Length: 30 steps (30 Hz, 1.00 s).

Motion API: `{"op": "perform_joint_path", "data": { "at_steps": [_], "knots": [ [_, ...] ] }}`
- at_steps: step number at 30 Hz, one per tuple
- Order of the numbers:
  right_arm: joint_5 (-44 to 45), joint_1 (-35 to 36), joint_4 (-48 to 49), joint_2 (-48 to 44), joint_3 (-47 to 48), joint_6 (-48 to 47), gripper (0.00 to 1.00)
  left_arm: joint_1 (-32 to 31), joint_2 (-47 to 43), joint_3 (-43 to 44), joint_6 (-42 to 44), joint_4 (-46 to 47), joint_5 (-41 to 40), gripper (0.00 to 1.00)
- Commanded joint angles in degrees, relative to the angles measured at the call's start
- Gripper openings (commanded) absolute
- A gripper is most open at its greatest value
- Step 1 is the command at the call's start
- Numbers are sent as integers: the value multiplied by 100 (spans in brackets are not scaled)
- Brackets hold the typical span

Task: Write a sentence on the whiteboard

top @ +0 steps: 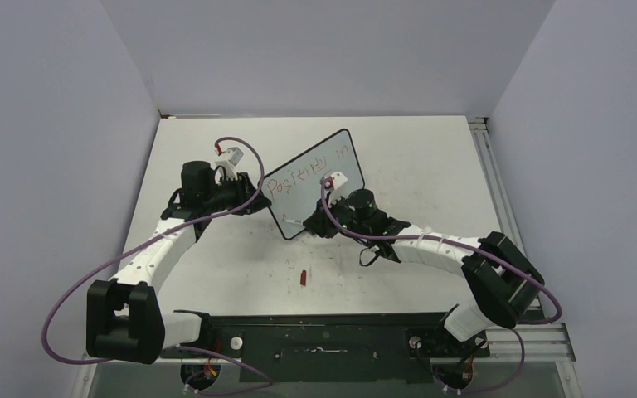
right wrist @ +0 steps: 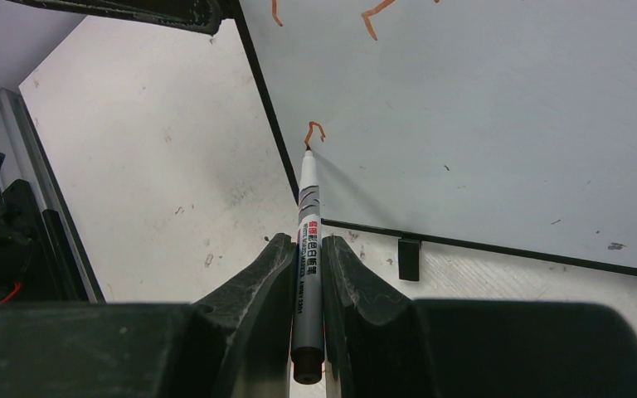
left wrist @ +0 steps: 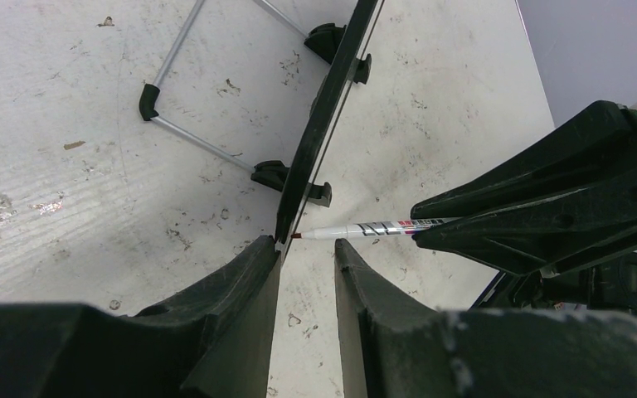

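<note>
Even soft overhead light, faint shadows, sharp focus, near foreground blurred

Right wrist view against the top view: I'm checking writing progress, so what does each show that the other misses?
Only the right wrist view: the marker's tip touching the whiteboard at a small red stroke near its lower corner, with the fingers clamped on the marker. Only the top view: the whole first line, roughly "Positivity in", and a small red item on the table, perhaps a cap. Both: the whiteboard and red writing.

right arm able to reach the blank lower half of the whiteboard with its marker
Probably yes: the marker tip touches the whiteboard at its lower left, and nothing stands before the bare face.
</note>
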Motion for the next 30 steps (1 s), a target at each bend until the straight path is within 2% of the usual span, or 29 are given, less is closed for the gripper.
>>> {"op": "perform_joint_path", "data": {
  "at_steps": [1, 30],
  "knots": [
    [371, 22, 16, -85, -21, -198, 5, -5, 22, 258, -17, 261, 116, 29],
    [633, 22, 459, -296, 219, -47, 5, -3, 24, 259, -9, 231, 98, 29]
  ]
}}
